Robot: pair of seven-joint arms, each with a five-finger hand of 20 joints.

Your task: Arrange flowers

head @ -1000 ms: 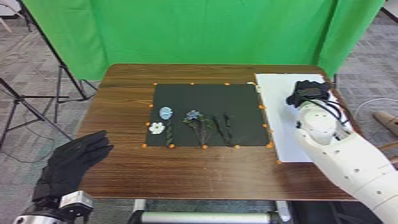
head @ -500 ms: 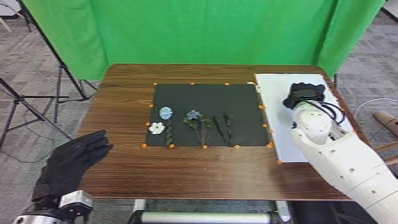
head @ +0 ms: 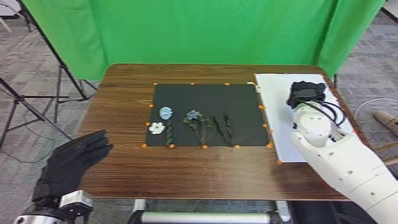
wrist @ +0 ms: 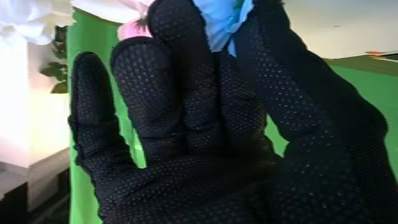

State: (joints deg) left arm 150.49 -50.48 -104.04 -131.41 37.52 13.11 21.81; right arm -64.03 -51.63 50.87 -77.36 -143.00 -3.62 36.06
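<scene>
In the head view, my right hand point(head: 306, 94) is above the white sheet point(head: 290, 150) at the table's right. On the black mat point(head: 187, 95) lie a light blue flower point(head: 165, 113), a white flower point(head: 157, 128), a small blue flower cluster point(head: 193, 115) and dark green stems point(head: 227, 127). The right wrist view has my right hand point(wrist: 187, 185) with bent, partly curled fingers. A blue petalled flower point(wrist: 223, 17) shows between fingers and thumb, a pink one point(wrist: 134, 30) beside the fingertips, and white petals point(wrist: 31, 20) farther off. Whether the hand touches them, I cannot tell.
My left hand point(head: 75, 162) hangs off the table's front left corner, fingers extended. Orange dots mark the mat's edges. A green curtain point(head: 213, 35) stands behind the brown table point(head: 195, 172); black tripod legs point(head: 40, 96) stand to the left.
My right hand has shifted slightly, first left and a little nearer, then slightly back to the right. Its forearm has swung a little to the left. The left hand and the mat's flowers look unchanged.
</scene>
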